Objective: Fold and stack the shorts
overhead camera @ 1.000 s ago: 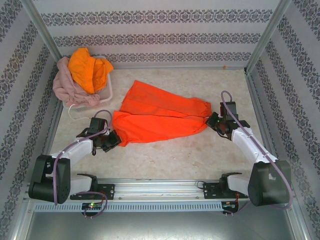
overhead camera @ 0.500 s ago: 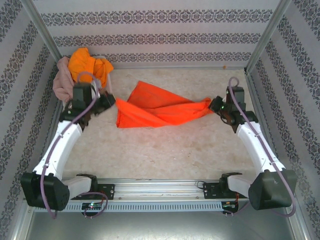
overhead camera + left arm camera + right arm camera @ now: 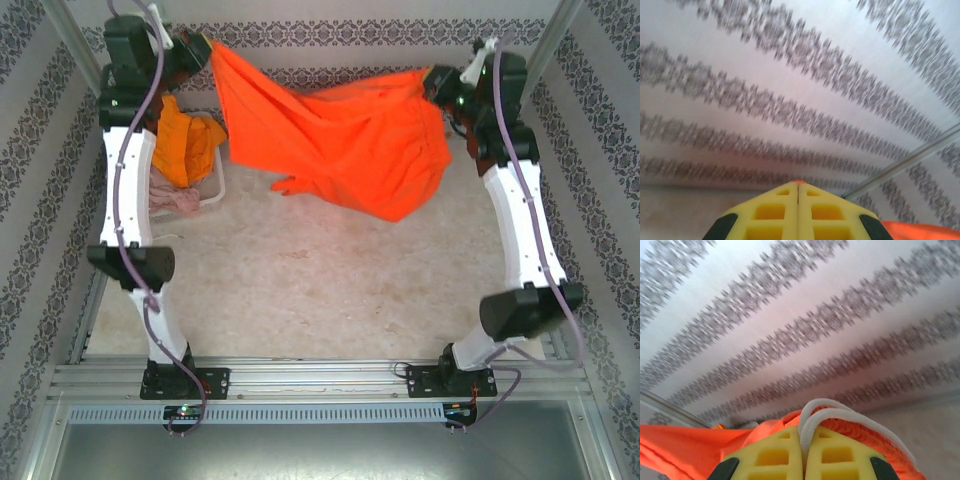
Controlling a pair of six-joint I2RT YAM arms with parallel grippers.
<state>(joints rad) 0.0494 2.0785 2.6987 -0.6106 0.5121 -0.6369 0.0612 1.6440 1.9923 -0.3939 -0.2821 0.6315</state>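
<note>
Red-orange fabric is hanging stretched in the air above the far half of the bench (image 3: 300,290); the red shorts (image 3: 340,140) are drooping between two pincers held high; the left pincer (image 3: 200,47) is clenching one top corner; the right pincer (image 3: 440,82) is clenching the other corner, pinching the white drawstring (image 3: 840,415) too; the yellow shorts (image 3: 180,145) and pink shorts (image 3: 175,200) are lying heaped over the basket (image 3: 217,185) at the far left corner.
</note>
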